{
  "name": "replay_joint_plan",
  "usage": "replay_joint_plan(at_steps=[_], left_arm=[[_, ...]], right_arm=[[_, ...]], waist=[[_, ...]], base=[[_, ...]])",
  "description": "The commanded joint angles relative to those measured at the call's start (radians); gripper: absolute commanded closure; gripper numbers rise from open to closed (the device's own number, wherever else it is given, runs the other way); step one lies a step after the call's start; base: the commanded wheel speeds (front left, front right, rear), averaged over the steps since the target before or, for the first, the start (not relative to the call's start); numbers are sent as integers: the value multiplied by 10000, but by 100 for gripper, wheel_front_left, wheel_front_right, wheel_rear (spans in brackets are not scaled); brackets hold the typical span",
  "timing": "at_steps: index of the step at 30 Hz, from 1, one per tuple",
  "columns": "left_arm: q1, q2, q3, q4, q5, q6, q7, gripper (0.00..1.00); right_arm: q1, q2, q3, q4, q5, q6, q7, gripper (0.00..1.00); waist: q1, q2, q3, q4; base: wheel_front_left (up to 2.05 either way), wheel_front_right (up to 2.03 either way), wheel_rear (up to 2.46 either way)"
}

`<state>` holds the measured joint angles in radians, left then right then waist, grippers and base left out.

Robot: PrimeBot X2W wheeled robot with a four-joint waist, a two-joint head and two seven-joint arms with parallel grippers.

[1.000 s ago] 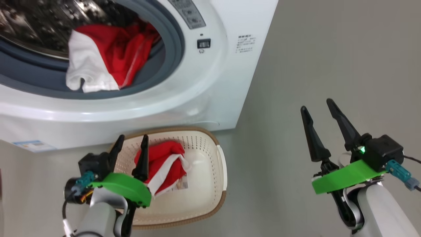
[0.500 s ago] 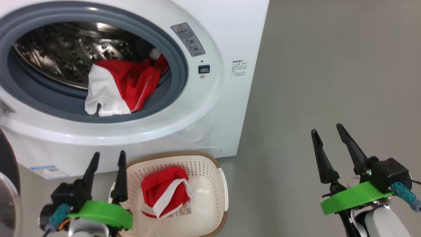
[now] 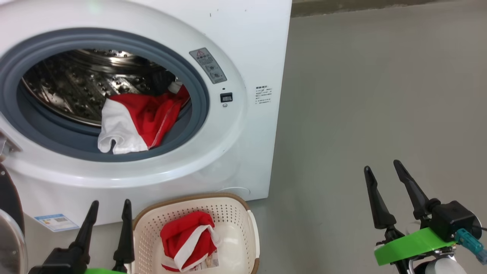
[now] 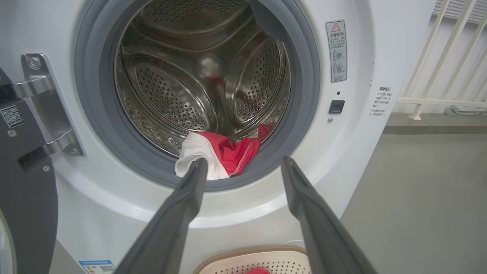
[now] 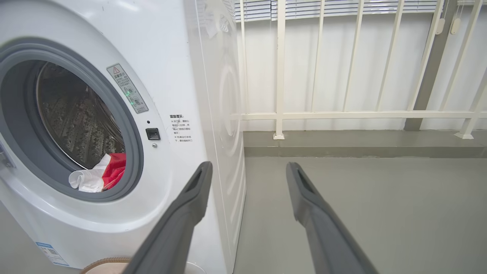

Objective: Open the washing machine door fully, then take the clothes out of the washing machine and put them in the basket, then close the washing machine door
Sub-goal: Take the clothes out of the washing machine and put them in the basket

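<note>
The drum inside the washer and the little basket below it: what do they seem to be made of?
The shiny perforated silver drum looks like polished steel: mirror-like reflections and rows of punched holes. The cream perforated basket with a brown rim seems moulded plastic, smooth and faintly glossy; the rim's woven look is probably imitation.

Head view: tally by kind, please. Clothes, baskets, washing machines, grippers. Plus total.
Clothes: 2 (drum garment, basket garment)
Basket: 1
Washing machine: 1
Grippers: 2 (left gripper, right gripper, both open, holding nothing)
Total: 6
</note>
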<state>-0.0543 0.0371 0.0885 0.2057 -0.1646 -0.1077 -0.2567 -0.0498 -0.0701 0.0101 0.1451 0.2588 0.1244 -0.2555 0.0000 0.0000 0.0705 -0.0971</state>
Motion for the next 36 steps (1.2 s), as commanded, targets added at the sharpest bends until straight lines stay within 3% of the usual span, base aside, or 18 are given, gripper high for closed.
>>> replay_joint_plan(at_steps=[1, 26, 36], left_arm=[[-17, 147, 360, -360, 164, -62, -51, 0], [413, 132, 288, -561, -77, 120, -51, 0], [53, 132, 103, -275, -258, 337, -51, 0]], right_arm=[[-16, -58, 159, -320, -140, 63, -63, 0], [382, -62, 103, -307, -243, 63, -63, 0], [303, -174, 185, -312, -188, 63, -63, 0]], waist=[[0, 0, -113, -40], [0, 0, -428, -29], [0, 0, -61, -21]], base=[[0, 0, 0], [0, 0, 0], [0, 0, 0]])
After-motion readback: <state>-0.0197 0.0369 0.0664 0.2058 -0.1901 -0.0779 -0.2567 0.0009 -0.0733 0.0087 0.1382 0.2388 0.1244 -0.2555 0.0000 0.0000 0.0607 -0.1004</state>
